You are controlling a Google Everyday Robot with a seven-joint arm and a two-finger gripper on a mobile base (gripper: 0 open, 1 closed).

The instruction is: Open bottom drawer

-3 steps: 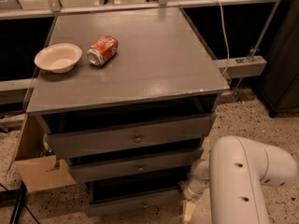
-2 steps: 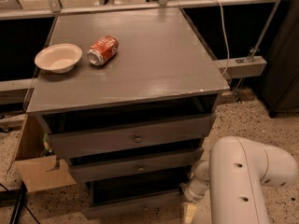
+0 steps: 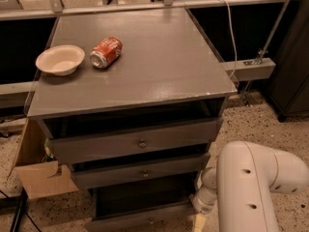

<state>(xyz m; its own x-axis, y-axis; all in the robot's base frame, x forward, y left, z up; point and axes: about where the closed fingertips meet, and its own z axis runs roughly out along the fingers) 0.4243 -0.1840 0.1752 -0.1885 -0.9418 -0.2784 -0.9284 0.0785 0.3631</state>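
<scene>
The grey cabinet (image 3: 145, 66) has three drawers, each standing a little way out. The bottom drawer (image 3: 140, 219) is the lowest; its slim front sits at the bottom edge of the view and its dark interior (image 3: 137, 197) shows behind it. The knob on its front is barely visible at the frame edge. The middle drawer (image 3: 143, 173) and the top drawer (image 3: 141, 143) each show a small round knob. My gripper (image 3: 199, 221) hangs below the white arm (image 3: 251, 187), at the right end of the bottom drawer's front, partly cut off by the bottom edge of the view.
A white bowl (image 3: 60, 59) and a red can lying on its side (image 3: 106, 51) sit on the cabinet top. A cardboard box (image 3: 36, 170) stands on the floor to the left. A dark cabinet (image 3: 294, 57) stands at the right, with a rail and cable behind.
My gripper has moved slightly on the level toward the bottom edge of the view, and the bottom drawer's front has come out a little with it.
</scene>
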